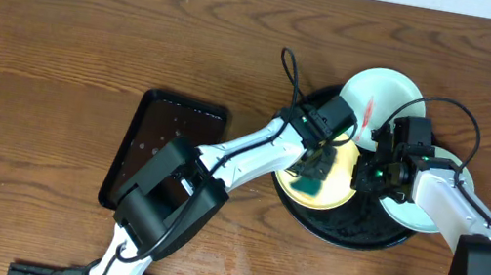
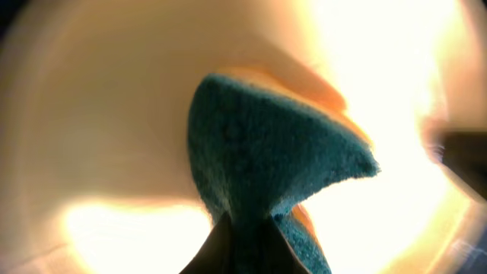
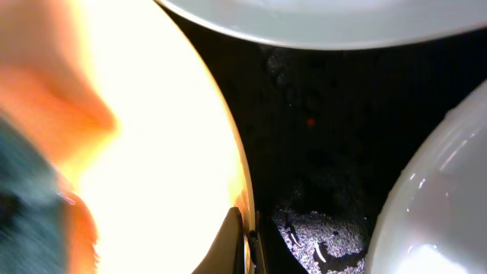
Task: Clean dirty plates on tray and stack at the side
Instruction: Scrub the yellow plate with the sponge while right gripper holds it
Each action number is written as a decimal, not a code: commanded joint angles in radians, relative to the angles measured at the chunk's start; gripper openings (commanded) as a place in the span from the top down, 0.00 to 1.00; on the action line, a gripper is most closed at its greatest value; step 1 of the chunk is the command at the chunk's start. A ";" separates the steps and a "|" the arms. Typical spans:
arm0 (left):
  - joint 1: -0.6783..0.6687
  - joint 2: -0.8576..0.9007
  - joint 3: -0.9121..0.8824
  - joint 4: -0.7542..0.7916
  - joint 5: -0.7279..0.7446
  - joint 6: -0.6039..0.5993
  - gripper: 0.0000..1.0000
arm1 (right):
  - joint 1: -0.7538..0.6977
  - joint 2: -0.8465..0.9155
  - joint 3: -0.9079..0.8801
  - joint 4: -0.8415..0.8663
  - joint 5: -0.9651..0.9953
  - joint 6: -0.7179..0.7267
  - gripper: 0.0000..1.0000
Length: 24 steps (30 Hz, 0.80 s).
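Observation:
The round black tray (image 1: 349,235) holds three plates. The pale yellow plate (image 1: 341,187) lies at its left. A white plate (image 1: 386,91) with a red smear lies at the back, another white plate (image 1: 416,216) at the right. My left gripper (image 1: 318,164) is shut on a teal cloth pressed on the yellow plate (image 2: 106,114). My right gripper (image 1: 375,174) is shut on the yellow plate's right rim (image 3: 236,190). In the right wrist view the black tray (image 3: 304,137) and both white plates (image 3: 327,19) (image 3: 441,198) show.
A smaller dark rectangular tray (image 1: 162,134) lies on the wooden table (image 1: 73,41) left of the round tray. The arm bases stand at the front edge.

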 commanded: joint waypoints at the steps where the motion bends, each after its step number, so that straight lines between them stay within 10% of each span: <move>1: 0.034 0.039 0.023 -0.102 -0.439 -0.011 0.93 | 0.016 0.026 -0.022 -0.021 -0.006 -0.015 0.99; 9: 0.036 0.040 0.034 -0.106 -0.465 -0.012 0.92 | 0.016 0.026 -0.022 -0.022 -0.006 -0.015 0.99; 19: 0.031 0.093 0.032 0.177 0.362 -0.013 0.92 | 0.016 0.026 -0.022 -0.021 -0.007 -0.015 0.99; 24: 0.004 0.115 0.032 0.193 0.468 -0.011 0.93 | 0.016 0.026 -0.022 -0.021 -0.007 -0.015 0.99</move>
